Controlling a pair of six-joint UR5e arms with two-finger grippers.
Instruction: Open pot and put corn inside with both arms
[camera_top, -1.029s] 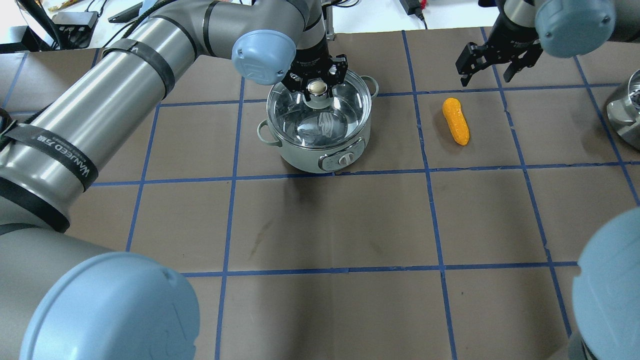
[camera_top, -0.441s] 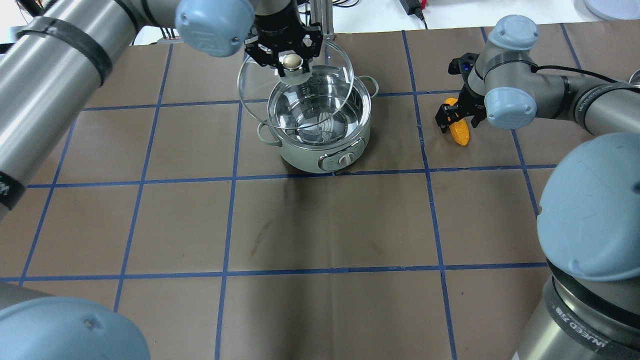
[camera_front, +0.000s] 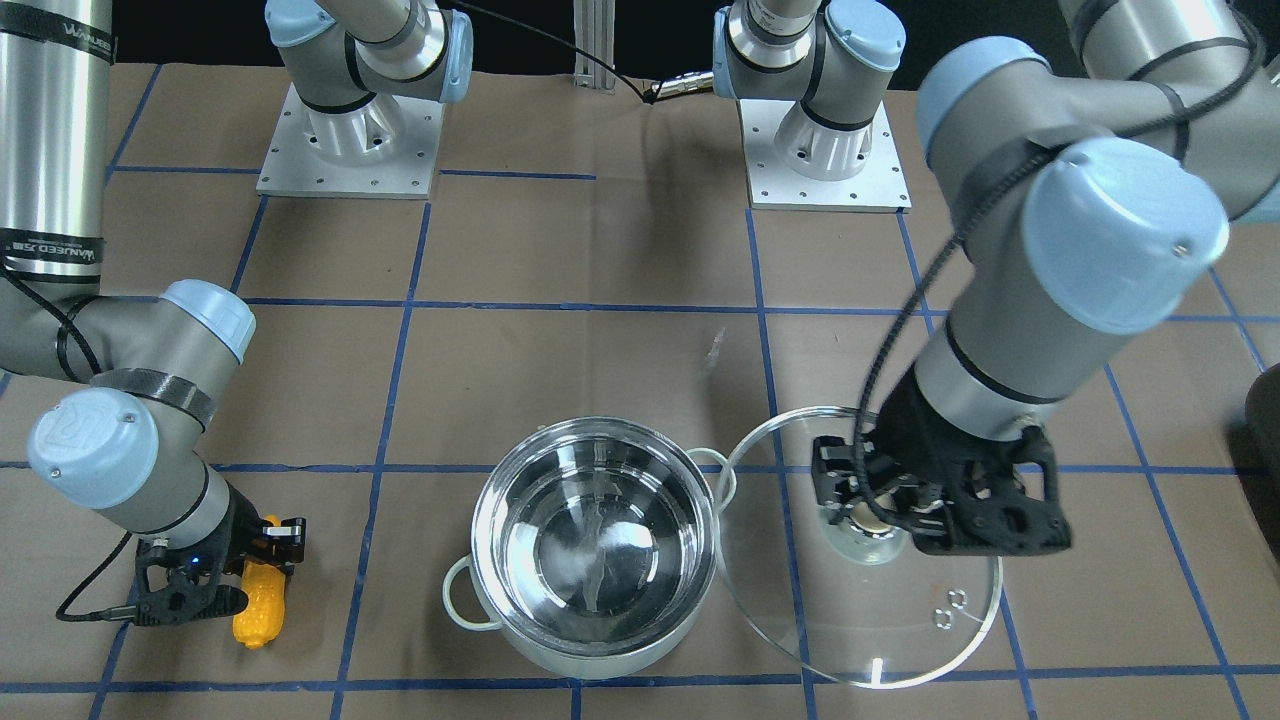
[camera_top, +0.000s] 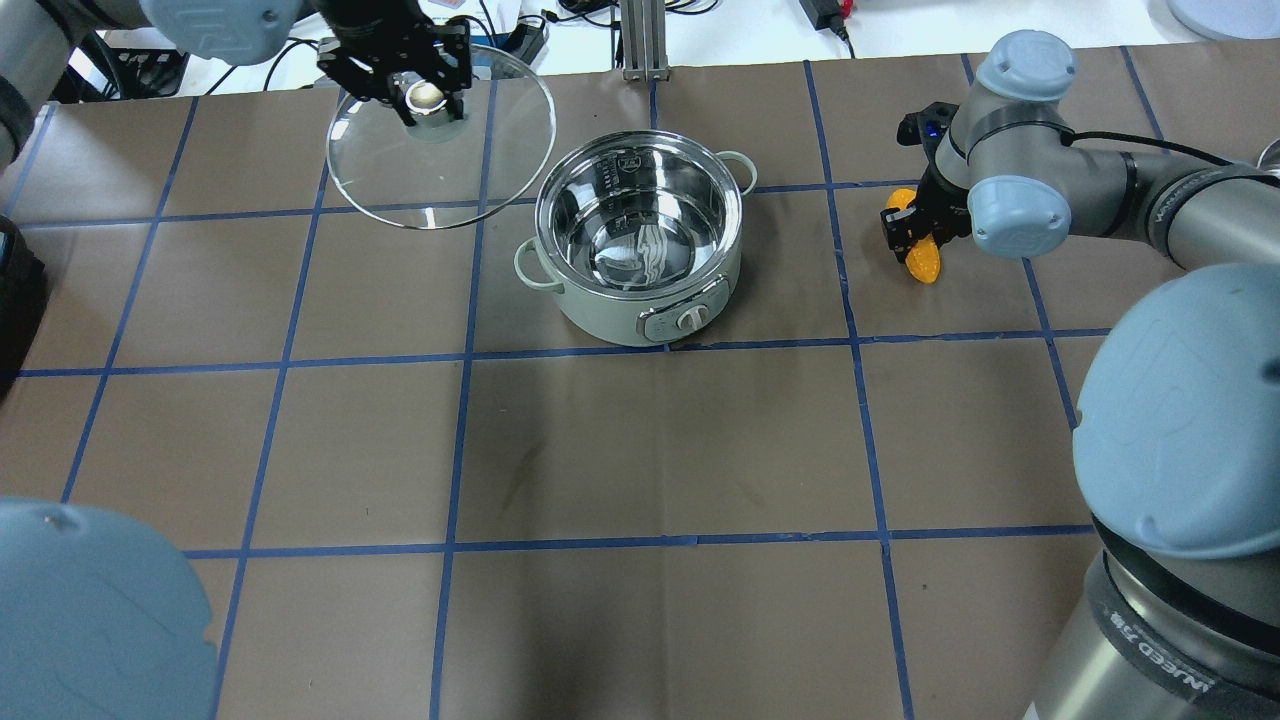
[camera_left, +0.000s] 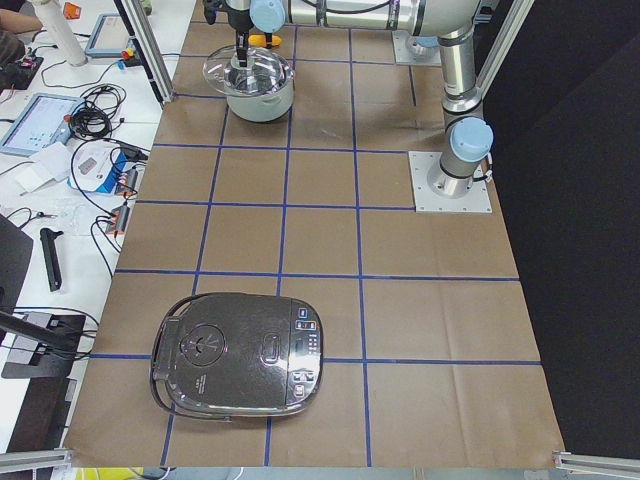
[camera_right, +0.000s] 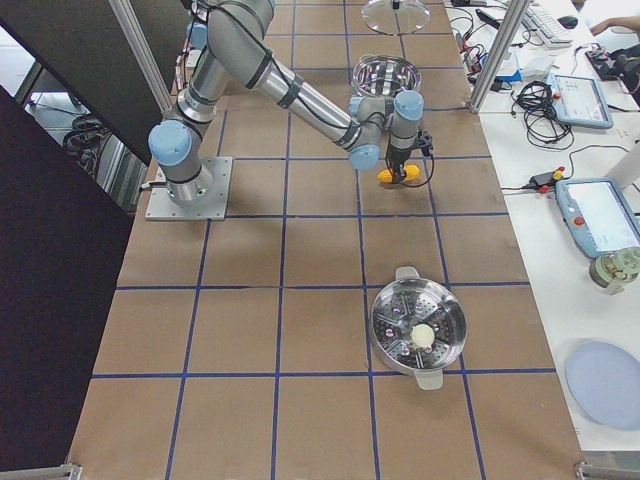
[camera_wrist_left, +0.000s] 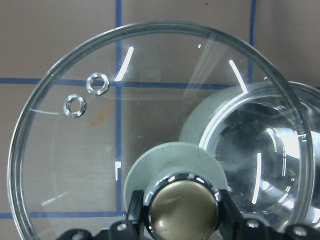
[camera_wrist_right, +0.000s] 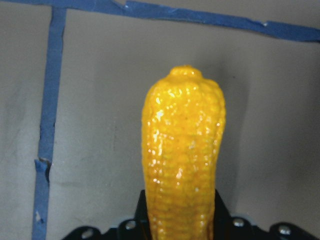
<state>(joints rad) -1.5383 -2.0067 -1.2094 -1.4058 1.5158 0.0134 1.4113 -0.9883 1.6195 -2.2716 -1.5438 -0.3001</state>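
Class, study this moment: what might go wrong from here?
The right pincer is closing around the corn's middle; the corn may swivel or slip on the way to the pot. The left pincer holds the glass lid by its knob alone; it may tilt or drop.

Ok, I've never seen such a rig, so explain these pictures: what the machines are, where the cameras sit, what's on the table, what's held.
Two robot arms stand on a table covered in brown paper with blue tape lines. Each ends in a two-finger pincer. One camera looks down from behind the robot, one faces it, two watch from the table's ends, one rides on each wrist. The left pincer holds the glass lid by its knob, off to one side of the open, empty pot. The right pincer is closing on the toy corn; whether that has left the table I cannot tell. Elsewhere sit a rice cooker and a steamer pot.
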